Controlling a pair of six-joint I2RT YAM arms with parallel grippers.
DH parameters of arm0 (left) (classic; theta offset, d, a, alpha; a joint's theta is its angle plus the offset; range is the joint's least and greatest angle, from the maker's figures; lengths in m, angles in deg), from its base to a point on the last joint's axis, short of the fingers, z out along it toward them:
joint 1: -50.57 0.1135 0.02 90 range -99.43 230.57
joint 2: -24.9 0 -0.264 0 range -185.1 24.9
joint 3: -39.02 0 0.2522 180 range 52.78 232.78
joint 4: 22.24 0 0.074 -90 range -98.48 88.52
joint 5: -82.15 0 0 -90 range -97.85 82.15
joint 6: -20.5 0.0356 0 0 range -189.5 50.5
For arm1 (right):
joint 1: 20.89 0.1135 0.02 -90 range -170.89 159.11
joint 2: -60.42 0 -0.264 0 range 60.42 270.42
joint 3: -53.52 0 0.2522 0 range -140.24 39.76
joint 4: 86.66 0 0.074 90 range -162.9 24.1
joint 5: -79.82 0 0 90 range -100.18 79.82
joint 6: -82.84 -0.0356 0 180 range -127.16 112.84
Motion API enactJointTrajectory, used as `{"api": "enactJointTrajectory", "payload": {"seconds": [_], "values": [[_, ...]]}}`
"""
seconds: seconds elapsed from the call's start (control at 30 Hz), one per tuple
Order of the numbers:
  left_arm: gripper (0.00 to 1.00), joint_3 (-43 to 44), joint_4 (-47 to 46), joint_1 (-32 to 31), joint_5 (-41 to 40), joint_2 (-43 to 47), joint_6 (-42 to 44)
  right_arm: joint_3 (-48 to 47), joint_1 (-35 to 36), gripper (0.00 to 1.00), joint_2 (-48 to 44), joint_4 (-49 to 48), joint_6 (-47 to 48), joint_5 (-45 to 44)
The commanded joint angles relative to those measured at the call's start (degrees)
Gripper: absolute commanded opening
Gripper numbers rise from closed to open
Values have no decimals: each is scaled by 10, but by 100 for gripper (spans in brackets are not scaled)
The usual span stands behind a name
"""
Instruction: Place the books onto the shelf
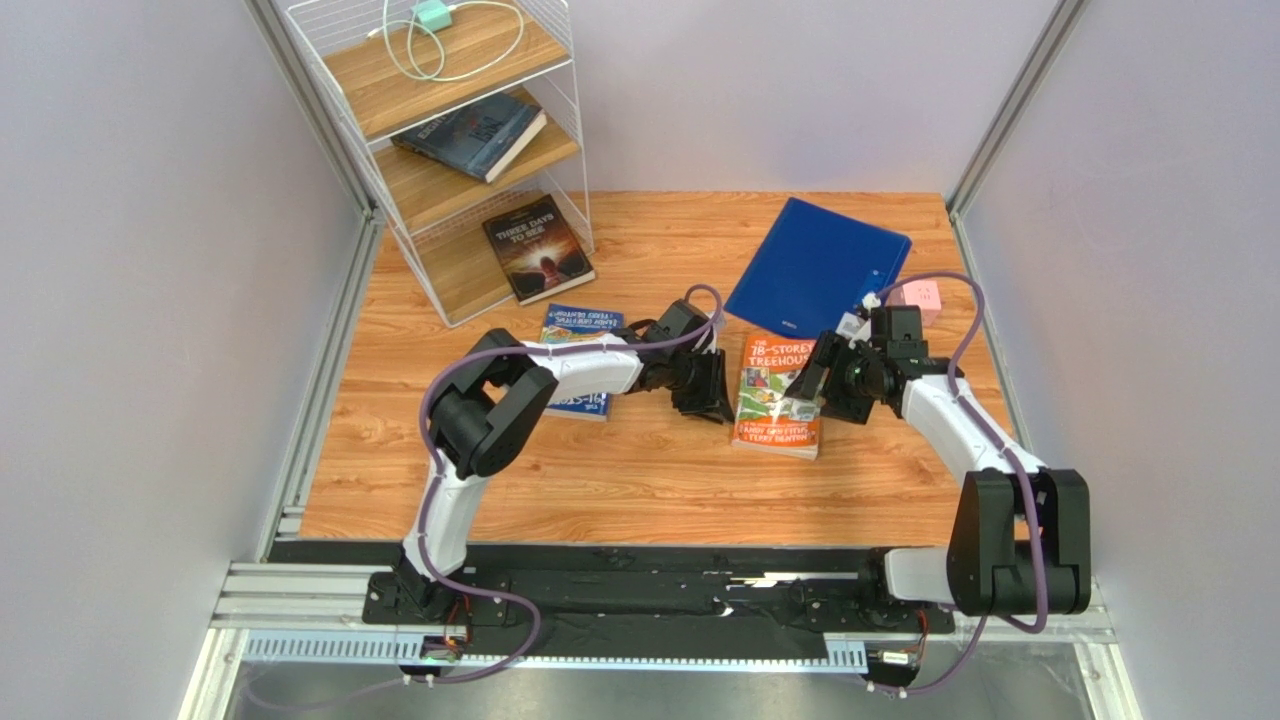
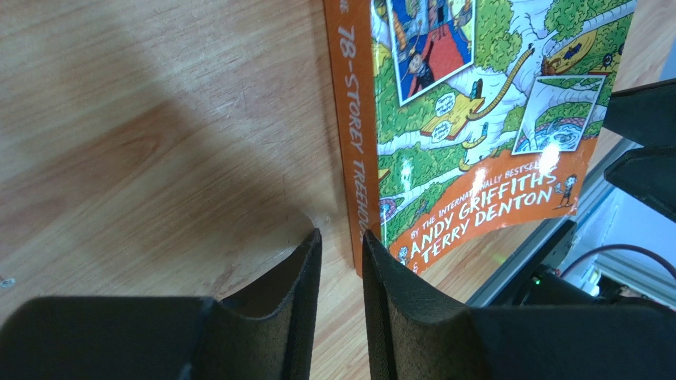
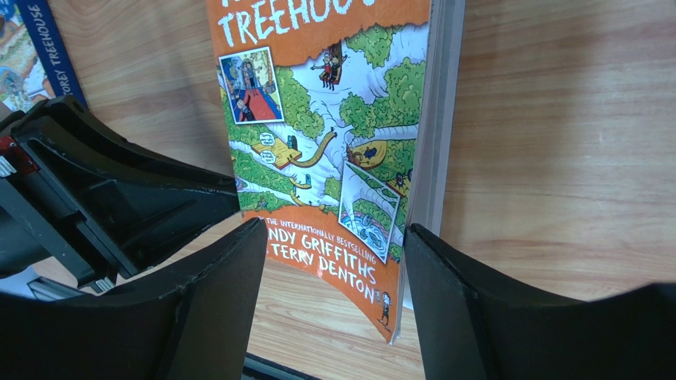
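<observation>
**STATION STATUS: ORANGE BOOK FLANKED BY BOTH END EFFECTORS**

**1. Layout.** Directions are read on the overhead view, with 12 o'clock pointing away from the arm bases.
- The shelf (image 1: 353, 90) stands at the 11 o'clock corner of the counter (image 1: 631, 480).
- The upper dark book (image 1: 473, 132) lies flat on the middle board of the shelf.
- The lower dark book (image 1: 537, 248) lies flat on the bottom board.
- The orange book (image 1: 778, 398) lies near the centre of the counter, cover up, with its spine toward 9 o'clock.
- The blue book (image 1: 583, 360) lies at 9 o'clock from the orange book and is partly hidden under the left arm.
- A blue folder (image 1: 819, 267) lies at 12 o'clock from the orange book, close to the book's far end.

**2. Left end effector** (image 2: 341, 241)**.** It sits low over the counter on the 9 o'clock side of the orange book.
- Its tips are at the 6 o'clock end of the spine.
- The fingers (image 2: 297, 269) are nearly together, leaving a narrow slit with nothing in it.
- One fingertip is right at the corner of the spine. Contact cannot be confirmed.

**3. Right end effector** (image 3: 329, 233)**.** It sits on the 3 o'clock side of the orange book, by the page edge.
- The fingers stand wide apart and grip nothing.
- In the wrist view, the book's 6 o'clock end shows in the gap beyond the tips.
- Whether either finger touches the book cannot be told.
</observation>
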Motion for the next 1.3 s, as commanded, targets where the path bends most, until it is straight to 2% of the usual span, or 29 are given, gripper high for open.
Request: {"api": "enactJointTrajectory", "payload": {"seconds": [0.0,0.13,0.3,0.5,0.53,0.57,0.6,0.67,0.77,0.8,0.87,0.93,1.03,1.07,1.13,1.17,1.23,1.27], "values": [[32,29,26,-11,1,-15,-3,6,13,68,-5,-64,4,74],[32,34,22,-12,7,-18,-6,14,16,66,4,-83,-1,92],[32,42,29,-13,4,-22,-6,34,16,57,2,-141,-17,140],[32,42,29,-12,-5,-22,-4,3,19,56,62,-105,-11,117],[32,38,29,-12,-7,-20,-3,-1,19,51,71,-101,-10,118],[33,37,29,-12,-13,-16,2,-2,18,32,76,-98,-9,117],[33,35,37,-12,-17,-14,4,-9,18,20,89,-95,-12,116],[34,35,57,-12,-41,-1,18,-13,19,0,97,-94,-13,129],[37,21,98,-11,-99,39,41,-16,21,0,91,-95,-17,128],[45,15,111,-11,-113,53,46,-17,23,0,87,-94,-17,129],[49,-18,107,-4,-126,103,59,-24,22,0,74,-94,-13,142],[54,-72,60,10,-100,143,59,-31,24,0,62,-97,-13,158],[63,-162,-60,37,-48,217,39,-45,26,0,32,-102,-17,183],[65,-185,-135,43,-14,245,21,-53,25,0,14,-104,-19,197],[72,-253,-219,61,41,265,-4,-60,26,0,-3,-115,-24,213],[74,-273,-308,64,58,272,-33,-64,27,0,-14,-118,-33,230],[76,-323,-406,73,89,269,-66,-73,28,0,-40,-131,-44,246],[77,-334,-490,75,113,254,-97,-75,32,0,-47,-135,-55,258]]}}
